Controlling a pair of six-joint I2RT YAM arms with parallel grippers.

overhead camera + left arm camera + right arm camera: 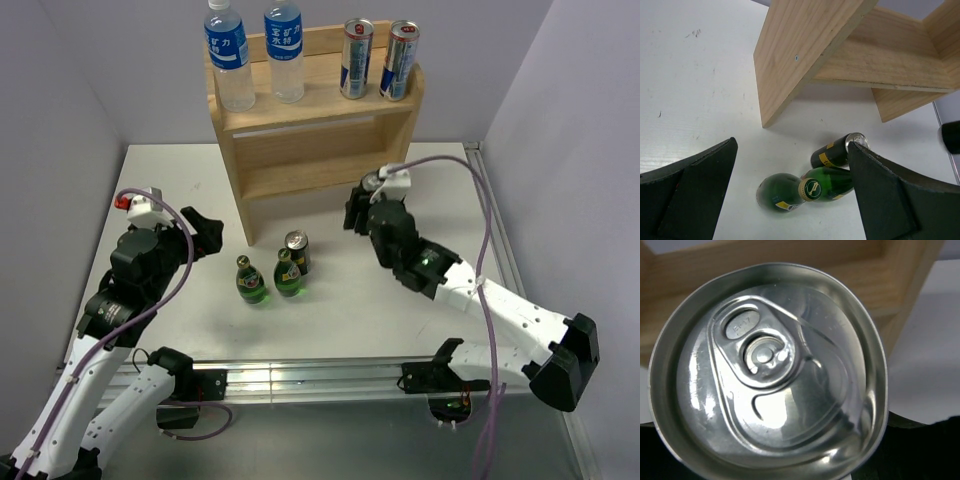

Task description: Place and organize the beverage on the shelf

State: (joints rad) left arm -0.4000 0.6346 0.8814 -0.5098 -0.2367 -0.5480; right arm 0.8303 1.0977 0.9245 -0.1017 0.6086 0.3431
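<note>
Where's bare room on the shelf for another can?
Shelf lower board: bare between the side panels. Top board: one tight gap between water bottles and cans. Crowded: table before the left panel, green bottles and dark can. Right pincer holds a silver can.

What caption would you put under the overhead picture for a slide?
Two water bottles and two cans stand on the shelf; two green bottles and another can wait on the table.

Light-wood shelf has two water bottles on the left of its top board and two cans on the right, with two green bottles and a dark can standing just in front of it, plus a silver-topped can by its right side panel.
</note>
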